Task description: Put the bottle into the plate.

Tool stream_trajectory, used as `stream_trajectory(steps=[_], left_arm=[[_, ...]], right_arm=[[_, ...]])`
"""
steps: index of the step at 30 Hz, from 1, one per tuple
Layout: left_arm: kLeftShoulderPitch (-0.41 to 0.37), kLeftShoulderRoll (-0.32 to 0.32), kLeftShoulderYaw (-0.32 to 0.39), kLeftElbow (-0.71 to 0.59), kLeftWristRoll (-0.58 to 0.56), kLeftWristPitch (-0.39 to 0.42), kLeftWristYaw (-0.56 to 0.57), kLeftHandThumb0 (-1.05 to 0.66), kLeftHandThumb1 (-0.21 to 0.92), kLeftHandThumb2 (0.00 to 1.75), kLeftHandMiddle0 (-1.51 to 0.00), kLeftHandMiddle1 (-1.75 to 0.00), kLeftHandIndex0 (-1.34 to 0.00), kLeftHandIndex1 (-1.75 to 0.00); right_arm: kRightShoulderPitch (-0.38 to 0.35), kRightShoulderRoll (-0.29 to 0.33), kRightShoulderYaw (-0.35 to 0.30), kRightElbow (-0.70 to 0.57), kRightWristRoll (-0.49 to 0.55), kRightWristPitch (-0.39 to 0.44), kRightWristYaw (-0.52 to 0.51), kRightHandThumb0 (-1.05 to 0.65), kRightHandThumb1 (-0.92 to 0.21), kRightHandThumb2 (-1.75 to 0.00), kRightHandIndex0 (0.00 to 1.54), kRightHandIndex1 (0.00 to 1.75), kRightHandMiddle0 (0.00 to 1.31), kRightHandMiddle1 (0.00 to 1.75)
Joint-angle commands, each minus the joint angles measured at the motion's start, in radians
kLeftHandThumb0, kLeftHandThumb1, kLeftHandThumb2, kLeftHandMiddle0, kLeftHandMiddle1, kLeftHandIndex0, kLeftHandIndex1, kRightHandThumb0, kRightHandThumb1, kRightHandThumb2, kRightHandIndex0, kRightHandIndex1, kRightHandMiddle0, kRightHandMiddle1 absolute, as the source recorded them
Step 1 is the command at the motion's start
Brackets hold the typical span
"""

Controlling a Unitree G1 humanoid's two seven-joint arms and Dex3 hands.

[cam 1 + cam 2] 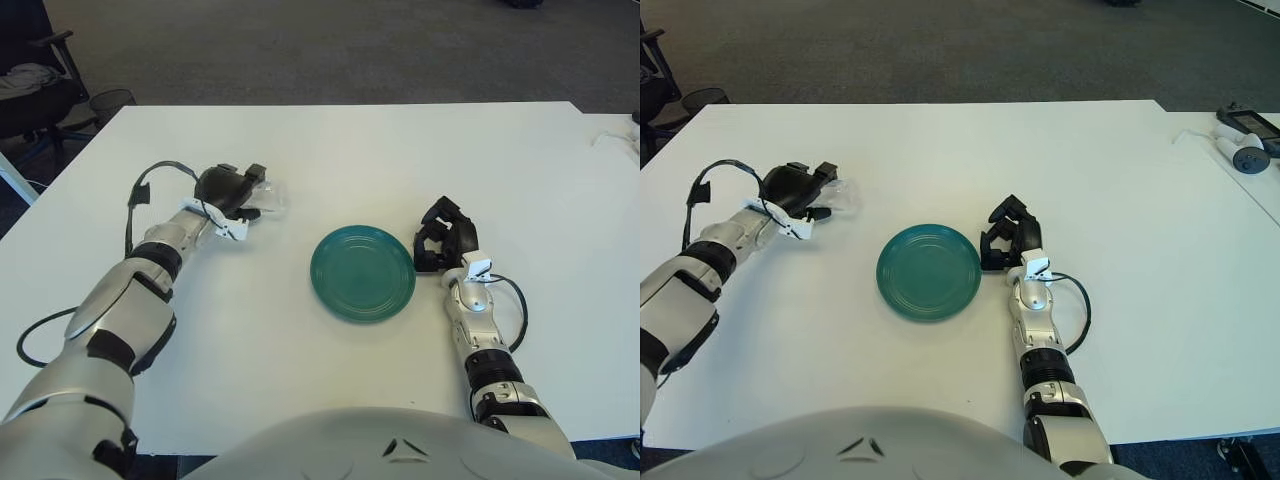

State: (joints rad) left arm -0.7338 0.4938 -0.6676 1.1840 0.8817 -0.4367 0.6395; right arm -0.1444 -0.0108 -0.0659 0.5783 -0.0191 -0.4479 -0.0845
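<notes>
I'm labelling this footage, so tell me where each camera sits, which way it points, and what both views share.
Left eye view: on the robot's head, facing forward and down at the white table; shows both arms, the left hand closed on the clear bottle, and the torso at the bottom edge.
Right eye view: same head, slightly to the right, same aim; also catches devices at the far right edge.
Shared: the green plate at centre, bare, with the curled right hand beside it on its right.

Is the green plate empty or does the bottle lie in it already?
Empty. The plate shows only its bare green surface; the clear bottle is to its left, at the left robot hand.
</notes>
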Motion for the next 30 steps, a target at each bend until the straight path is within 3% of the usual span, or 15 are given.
stream_trajectory(steps=[1,13,30], left_arm=[[0.057,-0.039,0.028,0.038,-0.04,-0.063,0.055,-0.48,0.29,1.34,-1.19,-1.75,-0.63,-1.74],[0.069,-0.065,0.087,0.05,-0.108,-0.165,0.112,-0.48,0.28,1.36,-1.2,-1.75,-0.64,-1.75],[0.064,-0.072,0.111,0.056,-0.123,-0.172,0.097,-0.48,0.29,1.35,-1.18,-1.75,-0.63,-1.75]], right_arm=[[0.156,0.023,0.002,0.103,0.006,0.134,0.003,0.0,0.05,-1.66,0.96,1.54,0.66,1.75],[0.152,0.02,-0.002,0.114,0.01,0.124,0.014,0.0,0.05,-1.67,0.95,1.55,0.66,1.75],[0.153,0.023,-0.003,0.112,0.009,0.127,0.005,0.0,0.05,-1.67,0.96,1.55,0.66,1.75]])
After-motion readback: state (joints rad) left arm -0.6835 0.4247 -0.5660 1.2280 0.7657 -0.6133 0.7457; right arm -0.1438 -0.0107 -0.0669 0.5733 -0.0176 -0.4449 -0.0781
